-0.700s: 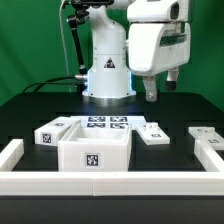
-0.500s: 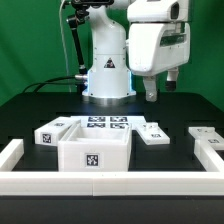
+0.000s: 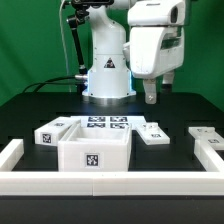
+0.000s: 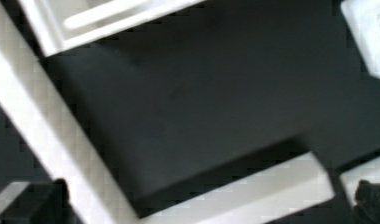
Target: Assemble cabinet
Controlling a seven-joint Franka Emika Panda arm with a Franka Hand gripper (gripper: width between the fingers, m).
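The white cabinet box body [image 3: 95,152] stands open-topped at the front middle, with a tag on its front wall. A small tagged block [image 3: 48,134] lies to its left. A flat tagged panel [image 3: 153,132] lies right of the middle and another [image 3: 206,133] at the far right. My gripper [image 3: 151,95] hangs empty well above the first panel. In the wrist view my gripper [image 4: 196,203] is open, with the dark fingertips [image 4: 27,202] wide apart. A blurred white part [image 4: 258,190] lies far below between them.
The marker board [image 3: 106,124] lies flat behind the box body. A low white border rail [image 3: 20,152] runs along the front and both sides. The robot base [image 3: 107,75] stands at the back middle. A long white strip [image 4: 54,120] crosses the wrist view.
My gripper has barely moved. The parts on the table have not moved.
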